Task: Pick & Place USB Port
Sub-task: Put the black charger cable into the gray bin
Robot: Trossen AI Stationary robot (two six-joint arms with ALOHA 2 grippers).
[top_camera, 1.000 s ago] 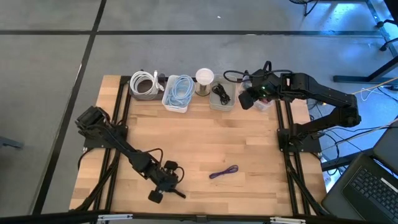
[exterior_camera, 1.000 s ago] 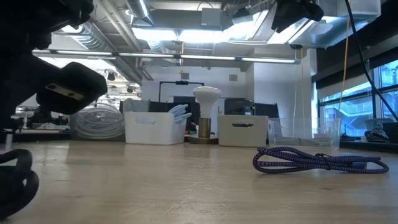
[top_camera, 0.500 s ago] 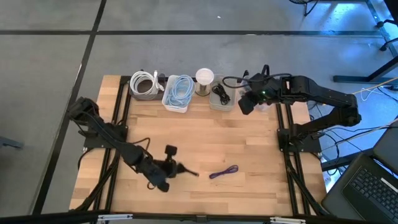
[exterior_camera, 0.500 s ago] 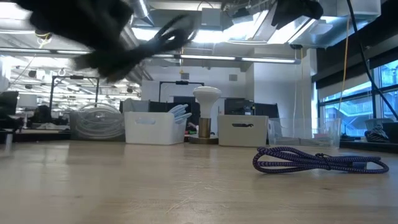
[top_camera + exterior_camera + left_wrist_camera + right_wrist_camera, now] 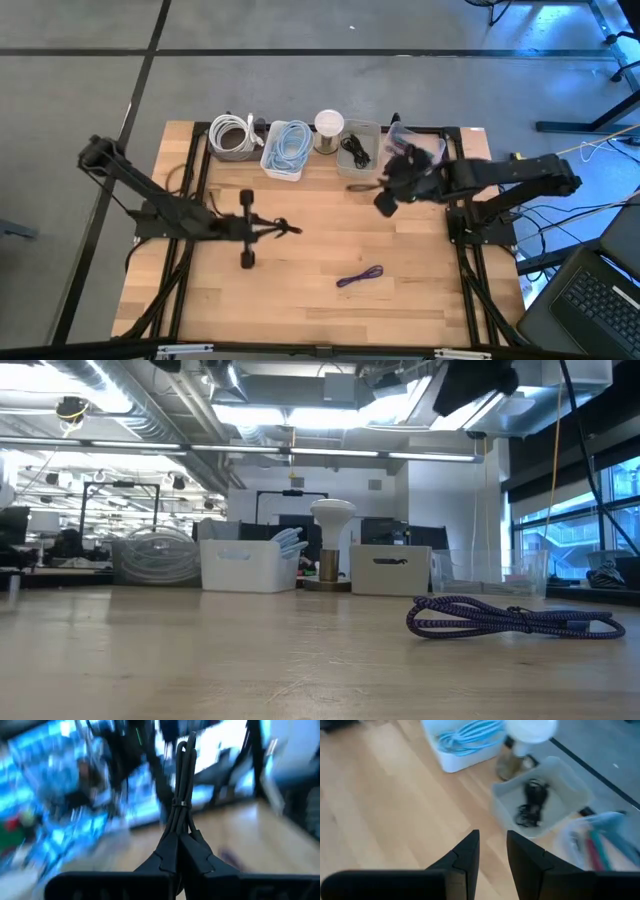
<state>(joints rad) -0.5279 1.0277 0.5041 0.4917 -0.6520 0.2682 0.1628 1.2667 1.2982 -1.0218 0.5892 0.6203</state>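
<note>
Left fingers (image 5: 181,851) clamp the limp black cable (image 5: 182,785) mid-bundle; right fingers (image 5: 492,851), apart and empty, hover near the grey bin (image 5: 559,785).

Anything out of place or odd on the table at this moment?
One thing: a purple cable lies loose on the bare wood near the front of the table, apart from the back-row bins that hold the other cables. Otherwise nothing is spilled or tipped. The left hand is shut on a black cable.
</note>
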